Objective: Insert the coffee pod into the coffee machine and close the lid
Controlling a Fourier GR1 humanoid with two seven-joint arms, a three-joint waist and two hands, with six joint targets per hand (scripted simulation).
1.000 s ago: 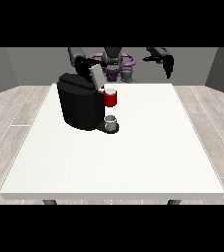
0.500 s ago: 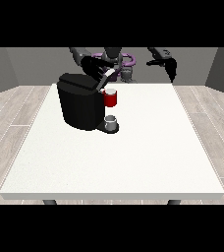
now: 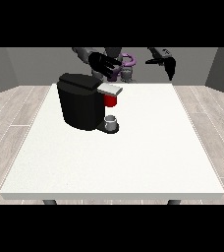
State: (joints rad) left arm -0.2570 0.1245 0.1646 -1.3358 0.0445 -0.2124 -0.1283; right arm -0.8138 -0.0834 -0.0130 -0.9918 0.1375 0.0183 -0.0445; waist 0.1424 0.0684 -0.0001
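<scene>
1. One white worktop (image 3: 133, 157) carries one black coffee machine (image 3: 79, 103), which stands near the far left corner.
2. The machine has one grey lid (image 3: 110, 89), lying level at the top of its right side.
3. One red thing at the machine (image 3: 110, 100) sits just under that lid.
4. One small grey cup-like thing (image 3: 112, 121) stands on the machine's base, below the red thing; whether it is the pod cannot be told.
5. Two black hands show, both beyond the worktop's far edge.
6. The hand at the view's left (image 3: 103, 62) hangs above the back of the machine, near the lid, its fingers straight and fanned out, holding nothing.
7. The hand at the view's right (image 3: 166, 63) is raised over the far right corner, well apart from the machine; its fingers point downward, and whether they are spread or curled cannot be told.
8. One purple ring-shaped part (image 3: 128, 59) shows on the robot's body between the two hands.
</scene>
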